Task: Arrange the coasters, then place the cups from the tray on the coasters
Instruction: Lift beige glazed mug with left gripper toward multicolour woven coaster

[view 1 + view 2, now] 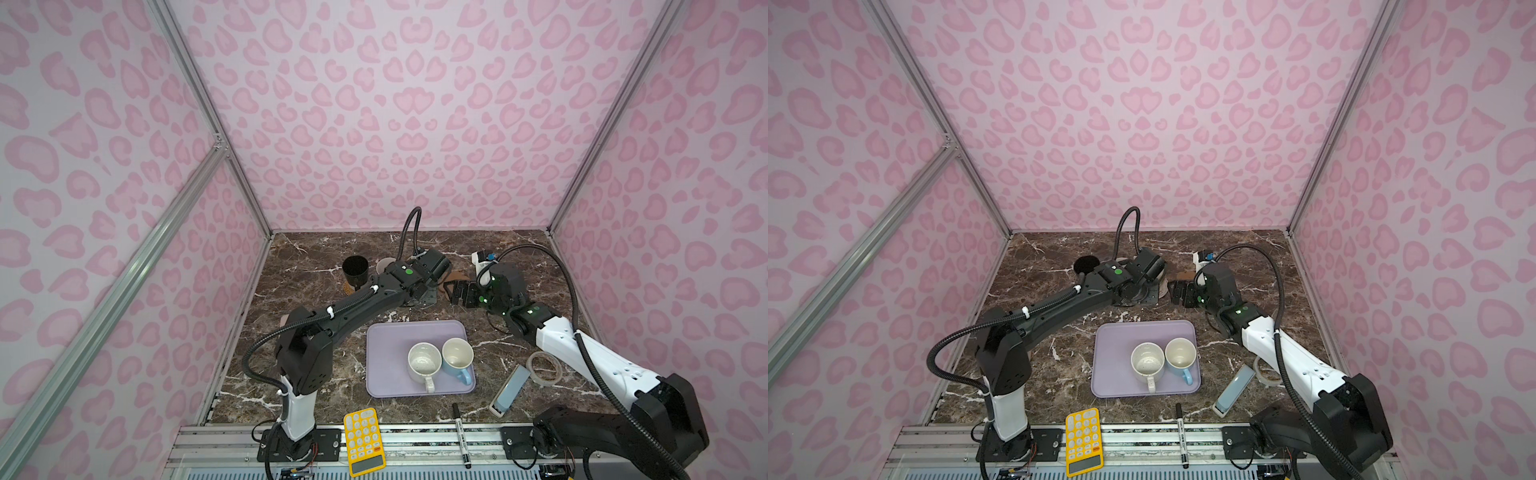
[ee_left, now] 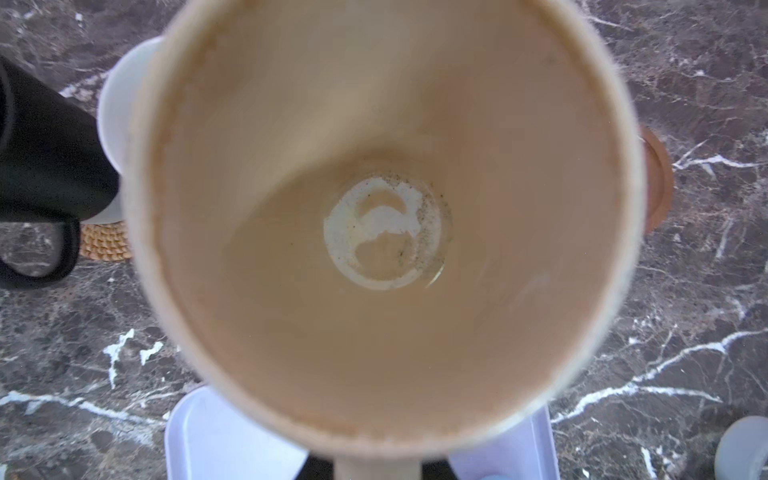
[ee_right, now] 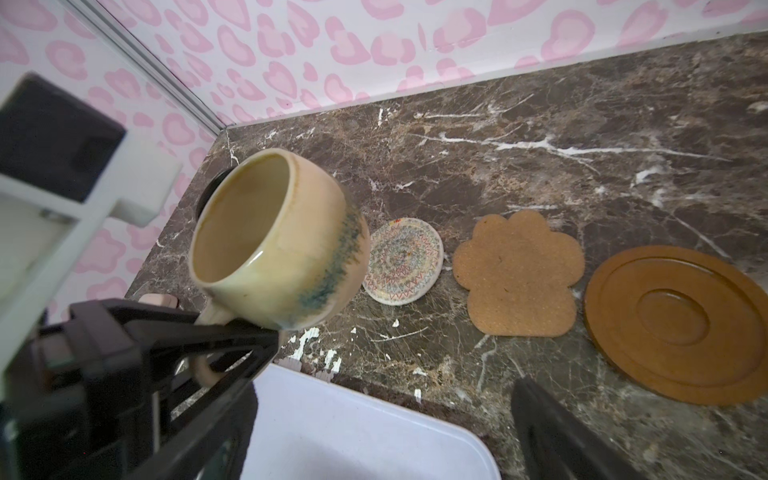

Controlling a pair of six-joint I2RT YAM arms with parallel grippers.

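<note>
Right wrist view: left end effector (image 3: 232, 347) grips beige-yellow, teal-streaked mug (image 3: 286, 245); right end effector (image 1: 456, 293) released.

- Both top views: soft, even, pink-tinted light, with only faint shadows on the tabletop (image 1: 316, 266). Straight lines bow near the frame edges.
- Left wrist view: the beige-yellow mug (image 2: 382, 224) fills the frame, its rim blurred, possibly too close to focus.
- Right wrist view: the foreground is dark and soft, and the mug's glaze catches a small highlight.
</note>
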